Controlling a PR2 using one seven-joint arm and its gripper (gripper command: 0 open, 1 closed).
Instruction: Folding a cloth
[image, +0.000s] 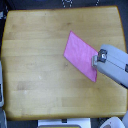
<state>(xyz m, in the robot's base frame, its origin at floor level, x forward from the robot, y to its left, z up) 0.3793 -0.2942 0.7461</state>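
Exterior view, looking down on a wooden table (35, 75). A pink cloth (80, 54) lies flat and tilted, nearer the table's right edge than its left, running from mid-table toward the lower right corner. My gripper (94, 61) reaches in from the right edge and meets the cloth's right side. I cannot tell whether its fingers are parted or clamped. No writing is legible
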